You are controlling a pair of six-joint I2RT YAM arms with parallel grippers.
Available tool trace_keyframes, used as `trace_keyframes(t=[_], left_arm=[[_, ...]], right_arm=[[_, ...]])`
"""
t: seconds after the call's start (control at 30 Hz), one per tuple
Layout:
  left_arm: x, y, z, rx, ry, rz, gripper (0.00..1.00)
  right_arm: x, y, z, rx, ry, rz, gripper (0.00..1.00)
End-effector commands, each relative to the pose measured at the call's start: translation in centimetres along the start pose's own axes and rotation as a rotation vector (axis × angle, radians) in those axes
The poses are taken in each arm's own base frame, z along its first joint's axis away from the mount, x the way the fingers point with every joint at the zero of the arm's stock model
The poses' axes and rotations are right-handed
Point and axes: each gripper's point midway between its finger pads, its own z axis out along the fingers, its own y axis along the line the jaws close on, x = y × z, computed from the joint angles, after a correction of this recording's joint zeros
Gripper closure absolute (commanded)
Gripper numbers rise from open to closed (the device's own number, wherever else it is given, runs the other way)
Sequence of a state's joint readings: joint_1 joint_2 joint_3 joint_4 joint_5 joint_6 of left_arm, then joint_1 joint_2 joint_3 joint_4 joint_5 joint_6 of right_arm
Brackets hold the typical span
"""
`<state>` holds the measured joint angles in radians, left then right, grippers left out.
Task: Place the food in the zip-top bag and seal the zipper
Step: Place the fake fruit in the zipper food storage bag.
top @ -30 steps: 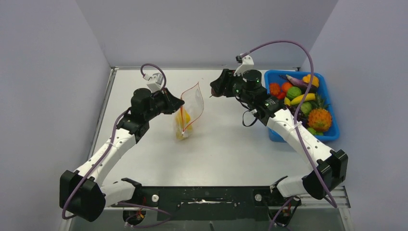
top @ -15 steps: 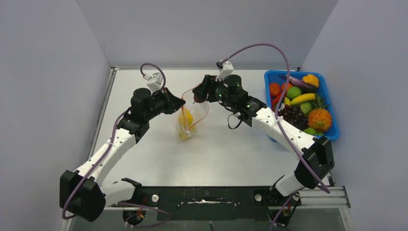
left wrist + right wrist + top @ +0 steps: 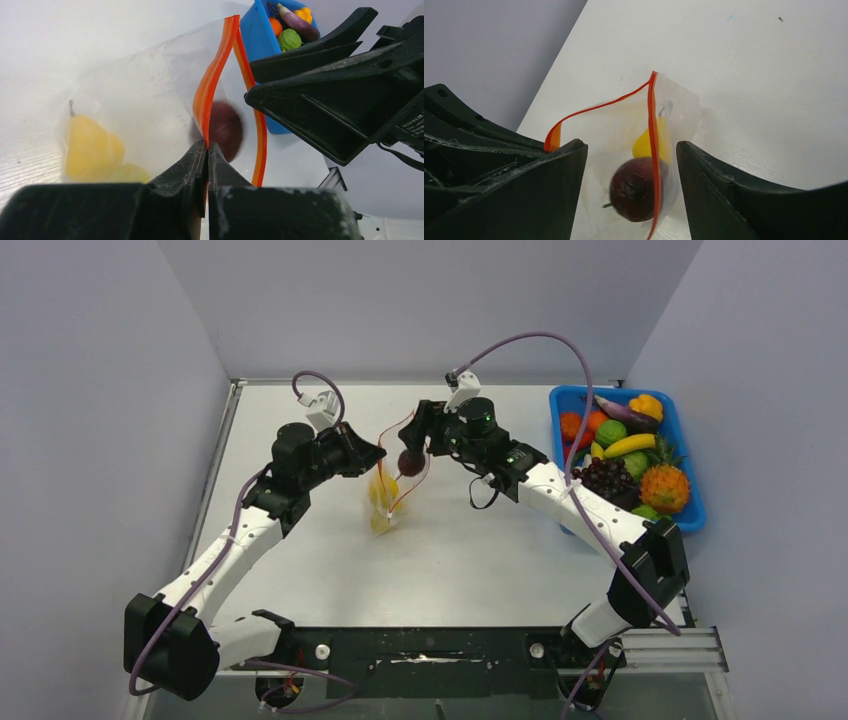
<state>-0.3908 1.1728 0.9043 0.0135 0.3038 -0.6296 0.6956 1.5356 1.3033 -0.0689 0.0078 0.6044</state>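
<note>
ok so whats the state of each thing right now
left pincer: shut on the zipper
right pincer: open, over the bag mouth
zip-top bag: held up, mouth open
zipper: unsealed, strips apart
dark red fruit: ungripped, at the bag mouth, blurred
yellow fruit: inside the bag, at its bottom
blue bin: holding more toy food

zip-top bag (image 3: 624,120) mouth gaping, right hand (image 3: 631,147) crowding it

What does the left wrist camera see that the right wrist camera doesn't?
Only the left wrist view shows the blue bin of toy food and where the left gripper pinches the zipper. Only the right wrist view looks down into the open zip-top bag, between the spread fingers of the right gripper. Both show the bag, a yellow fruit inside and a dark red fruit at its mouth.
</note>
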Motion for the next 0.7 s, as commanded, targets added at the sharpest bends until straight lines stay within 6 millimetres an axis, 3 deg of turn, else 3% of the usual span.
trace_keyframes(t=[0.0, 0.2, 0.37, 0.5, 0.67], left_arm=[[-3.7, -3.1, -0.6, 0.095, -0.105, 0.039, 1.00], [-3.5, -2.4, -0.6, 0.064, -0.102, 0.061, 1.00], [-3.6, -1.2, -0.7, 0.005, -0.106, 0.105, 1.00], [-3.7, 0.1, -1.1, -0.065, -0.111, 0.164, 1.00], [-4.0, 1.0, -1.8, -0.114, -0.122, 0.222, 1.00]], right_arm=[[-1.5, 1.1, 0.0, -0.015, -0.018, -0.054, 0.31], [-1.5, 1.4, -0.6, -0.034, -0.002, -0.095, 0.26], [-2.9, 0.8, -2.0, -0.001, -0.017, -0.132, 0.26], [-3.7, -1.3, -4.3, 0.090, -0.001, -0.139, 0.27], [-4.7, -6.5, -7.5, 0.237, -0.004, -0.079, 0.27]])
